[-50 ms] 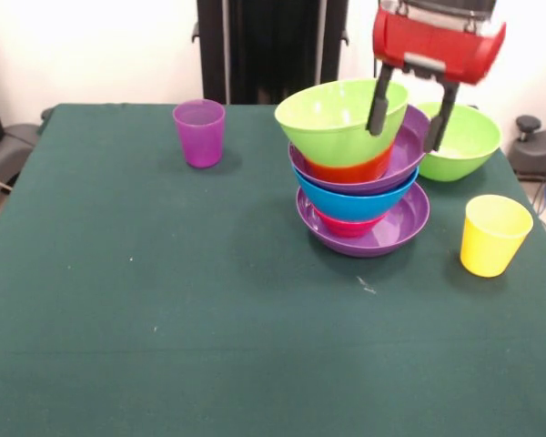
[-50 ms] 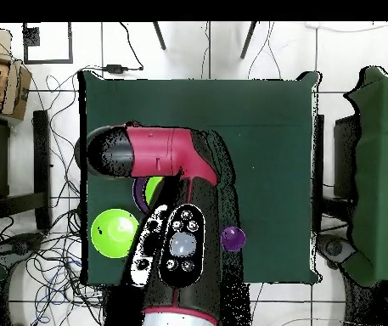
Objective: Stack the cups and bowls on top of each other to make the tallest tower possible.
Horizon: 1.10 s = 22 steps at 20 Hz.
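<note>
The tower [image 1: 359, 182] stands right of the table's middle. Its base is a wide purple bowl [image 1: 405, 223]; above it sit a red-pink bowl, a blue bowl [image 1: 355, 198], a second purple bowl, an orange bowl and, on top, a tilted lime green bowl [image 1: 337, 118]. My gripper [image 1: 405, 138] hangs open over the tower's right side. One finger [image 1: 379, 100] is in front of the top bowl, the other is outside the purple rim. A purple cup [image 1: 199, 132] stands at the far left and a yellow cup [image 1: 494, 235] at the near right. Overhead, the arm hides the gripper and most of the tower [image 2: 153, 188].
Another lime green bowl [image 1: 464, 141] [image 2: 114, 233] sits just behind and to the right of the tower, close to the outer finger. The purple cup [image 2: 233, 238] shows beside the arm in the overhead view. Green cloth [image 1: 164, 300] covers the table.
</note>
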{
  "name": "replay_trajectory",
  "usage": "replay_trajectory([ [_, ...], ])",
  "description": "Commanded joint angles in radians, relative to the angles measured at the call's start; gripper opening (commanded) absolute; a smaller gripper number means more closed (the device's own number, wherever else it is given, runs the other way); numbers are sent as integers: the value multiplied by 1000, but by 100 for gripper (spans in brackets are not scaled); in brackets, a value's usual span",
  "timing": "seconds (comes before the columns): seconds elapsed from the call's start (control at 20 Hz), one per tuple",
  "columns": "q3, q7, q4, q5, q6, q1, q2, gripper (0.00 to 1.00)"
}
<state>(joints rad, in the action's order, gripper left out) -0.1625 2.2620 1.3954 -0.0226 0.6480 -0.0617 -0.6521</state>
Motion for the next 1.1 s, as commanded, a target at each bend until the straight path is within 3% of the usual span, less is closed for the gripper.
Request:
replay_trajectory([
  [0.05, 15, 154, -141, 12, 89, -22, 123, 100],
  [0.7, -68, 236, -255, 72, 234, -122, 159, 100],
  [1.1, -118, 270, -261, 117, 233, -180, 185, 100],
])
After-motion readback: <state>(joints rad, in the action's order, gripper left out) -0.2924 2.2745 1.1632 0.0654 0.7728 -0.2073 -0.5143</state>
